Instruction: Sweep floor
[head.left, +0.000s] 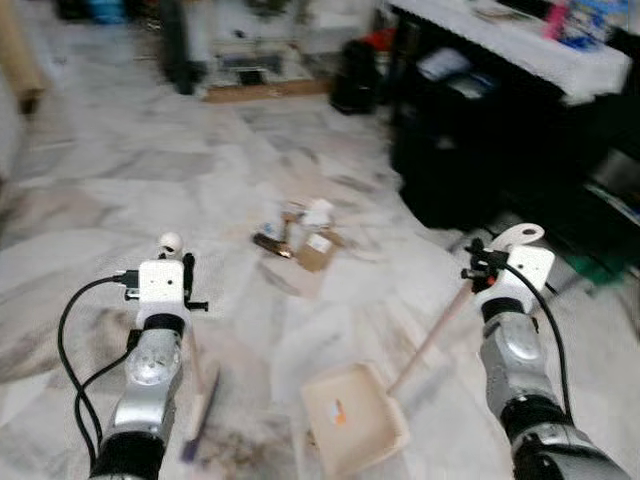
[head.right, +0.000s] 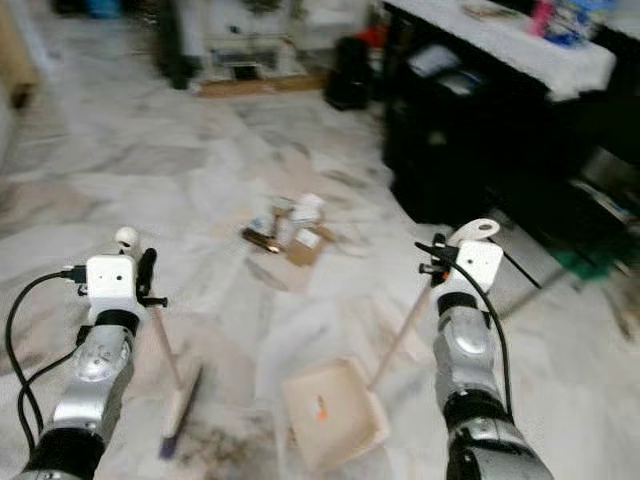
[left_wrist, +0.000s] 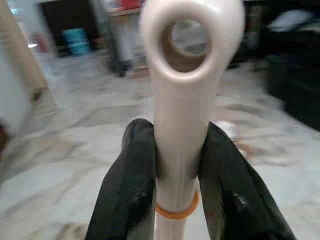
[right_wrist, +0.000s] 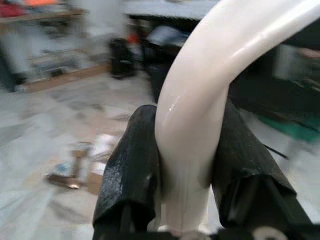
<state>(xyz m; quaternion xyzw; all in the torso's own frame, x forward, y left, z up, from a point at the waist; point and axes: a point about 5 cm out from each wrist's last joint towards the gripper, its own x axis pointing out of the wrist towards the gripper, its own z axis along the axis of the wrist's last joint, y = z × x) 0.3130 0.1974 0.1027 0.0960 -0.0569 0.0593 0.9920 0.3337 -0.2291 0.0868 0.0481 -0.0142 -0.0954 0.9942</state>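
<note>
My left gripper (head.left: 181, 268) is shut on the cream handle of a broom (left_wrist: 179, 115), just below its ringed end. The broom head (head.left: 201, 414) rests on the marble floor near my left side. Over on the right, my right gripper (head.left: 481, 266) is shut on the curved cream top of the dustpan handle (right_wrist: 220, 65). The beige dustpan (head.left: 357, 416) lies flat on the floor between my arms, close in front. A pile of litter (head.left: 302, 237), with bits of cardboard and wrappers, lies on the floor about a metre ahead of the pan.
A black cabinet (head.left: 470, 140) under a white-topped counter stands at the right. A black bag (head.left: 355, 75) and a low shelf (head.left: 250, 62) are at the back. Something green (head.left: 592, 266) lies by the cabinet foot. Marble floor (head.left: 120, 180) stretches ahead and to the left.
</note>
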